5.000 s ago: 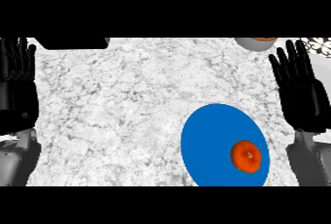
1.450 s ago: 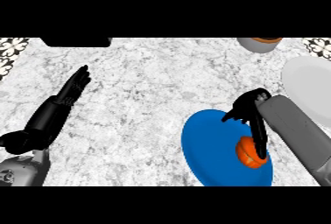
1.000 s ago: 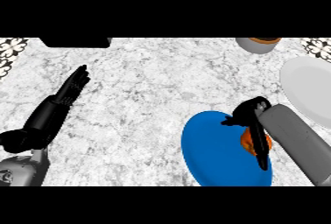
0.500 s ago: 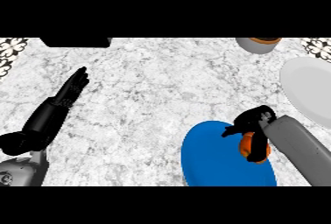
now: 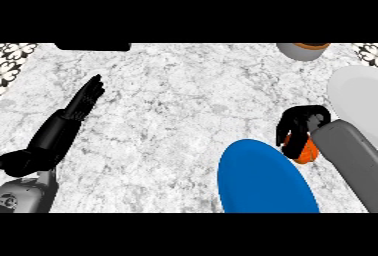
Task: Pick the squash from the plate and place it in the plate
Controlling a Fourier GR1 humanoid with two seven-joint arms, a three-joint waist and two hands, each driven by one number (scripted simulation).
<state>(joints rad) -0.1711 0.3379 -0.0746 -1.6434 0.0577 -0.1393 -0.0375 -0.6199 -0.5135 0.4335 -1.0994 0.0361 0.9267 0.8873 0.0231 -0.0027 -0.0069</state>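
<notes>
We observe the marble counter (image 5: 184,100) filling the view; on it, at lower right, lies the blue plate (image 5: 262,185), bare of contents; a white plate (image 5: 358,95) sits at the right edge, well apart from the left hand and near the right one. The left hand (image 5: 85,100) shows at the view's left, fingers straight and together, holding nothing. The right hand (image 5: 297,124) sits between the two plates, fingers curled downward around the squash (image 5: 306,152). The squash is just beside the blue plate's upper right rim, outside it; it appears clear of the counter, though we cannot confirm this. A grey bowl (image 5: 301,51) stands at the top edge.
</notes>
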